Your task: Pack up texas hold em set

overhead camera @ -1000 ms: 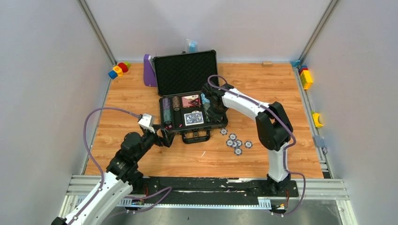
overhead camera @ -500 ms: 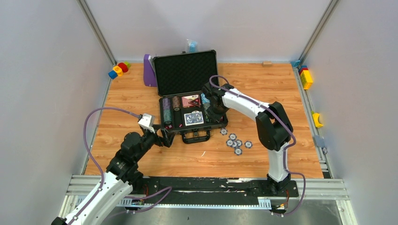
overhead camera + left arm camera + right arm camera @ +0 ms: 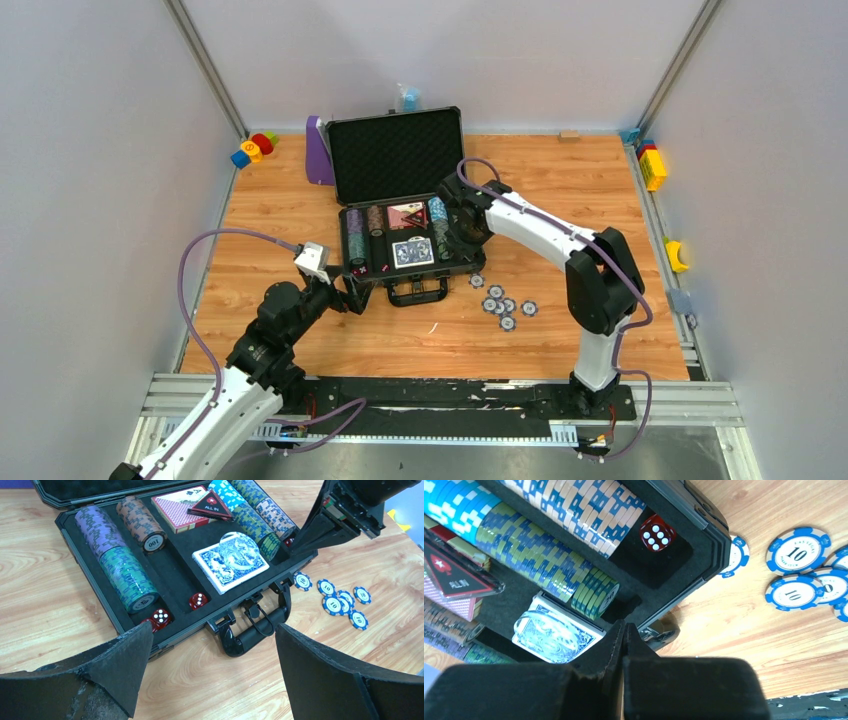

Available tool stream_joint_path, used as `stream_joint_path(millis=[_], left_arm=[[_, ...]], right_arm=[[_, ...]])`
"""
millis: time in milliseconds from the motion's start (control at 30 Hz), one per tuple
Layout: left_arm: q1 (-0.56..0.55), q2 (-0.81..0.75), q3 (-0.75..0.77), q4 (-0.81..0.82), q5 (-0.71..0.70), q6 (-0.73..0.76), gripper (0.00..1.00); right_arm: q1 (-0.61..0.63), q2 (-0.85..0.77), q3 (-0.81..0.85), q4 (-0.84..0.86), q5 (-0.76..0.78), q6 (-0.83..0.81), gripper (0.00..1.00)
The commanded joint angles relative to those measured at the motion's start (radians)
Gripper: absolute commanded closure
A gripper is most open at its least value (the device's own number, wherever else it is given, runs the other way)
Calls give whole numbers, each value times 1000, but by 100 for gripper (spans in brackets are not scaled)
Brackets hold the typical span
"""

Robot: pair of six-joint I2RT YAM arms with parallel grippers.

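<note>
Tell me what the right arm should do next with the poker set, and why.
Probably swing the right gripper off the briefcase toward the loose blue 10 chips and open it. Its jaws are shut on nothing, several chips lie on the table beside the handle, and the case is open.

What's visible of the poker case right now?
The case is a dark grey hard briefcase lying open on the wooden table, its lid standing up at the back, lined with black egg-crate foam. The base has a black foam tray holding rows of chips, card decks and red dice. A black handle with latches faces the near edge. One loose blue chip lies at its front right corner; contact is unclear.
</note>
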State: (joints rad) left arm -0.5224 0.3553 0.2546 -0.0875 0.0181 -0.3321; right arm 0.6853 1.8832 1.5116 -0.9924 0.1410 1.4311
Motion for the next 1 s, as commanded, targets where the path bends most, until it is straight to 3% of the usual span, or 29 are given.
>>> stream_joint_path(millis=[0,167,333,500,633,733,867,967], left_arm=[[0,-4,7,16,-1,1,0],[1,-1,7,17,-2,2,0],[0,8,7,23,0,3,0],[1,28,11,28,-2,5,0],[0,47,14,37,-2,5,0],[-1,64,17,45,1,8,0],[-1,67,18,51,3,10,0],[0,58,15,51,4,12,0]], right_arm=[[6,-91,-5,-27,38,-25,100],[7,-198,-77,-25,147,-163,100],[6,-363,-262,73,238,-418,99],[-3,-532,-456,181,232,-627,92],[-23,-629,-545,230,228,-703,84],[-29,-672,-579,248,254,-713,69],[-30,-736,-652,336,237,-786,26],[-30,-821,-755,461,204,-865,10]])
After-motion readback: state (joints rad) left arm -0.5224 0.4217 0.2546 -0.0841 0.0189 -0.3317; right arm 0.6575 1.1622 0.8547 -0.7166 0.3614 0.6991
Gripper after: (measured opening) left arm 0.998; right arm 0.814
